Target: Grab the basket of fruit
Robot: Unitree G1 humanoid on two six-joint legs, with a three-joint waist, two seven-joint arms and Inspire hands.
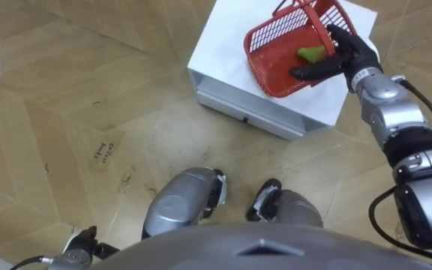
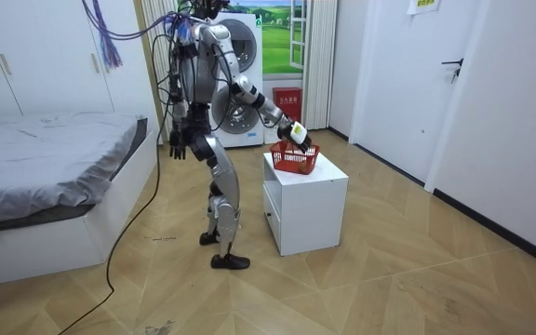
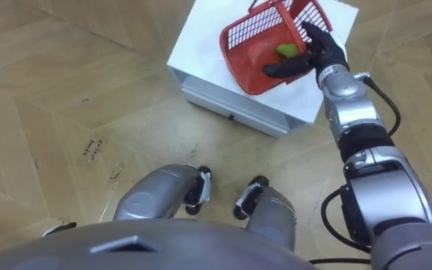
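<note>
We see the red fruit basket [image 1: 270, 36] over the top of a small white desk [image 1: 223, 52], toward its right half, and it sits tilted rather than level, with its open mouth turned partly toward us and its handles at the far side. Whether its base touches the desk top we cannot tell. The right hand [image 1: 336, 56] reaches in from the right with the arm stretched forward, and it is opening at the basket's right rim: one dark finger lies across the inside of the wall while the others reach over the edge from outside. Just beside those fingers, inside the basket, lies a green fruit [image 1: 311, 53] (what kind we cannot make out). The desk shows a drawer front [image 1: 246, 105] on the side facing us, and it stands on a wooden floor [image 1: 88, 90] laid in a herringbone pattern. In the room view we see the robot standing upright close to the desk, on the room view's left of it, leaning slightly toward the basket. Its left hand [image 2: 180, 141] hangs at the hip, well apart from the desk, and its fingers are open. Behind the robot stands a washing machine [image 2: 249, 56], and a bed [image 2: 45, 158] lies at the room view's left.
</note>
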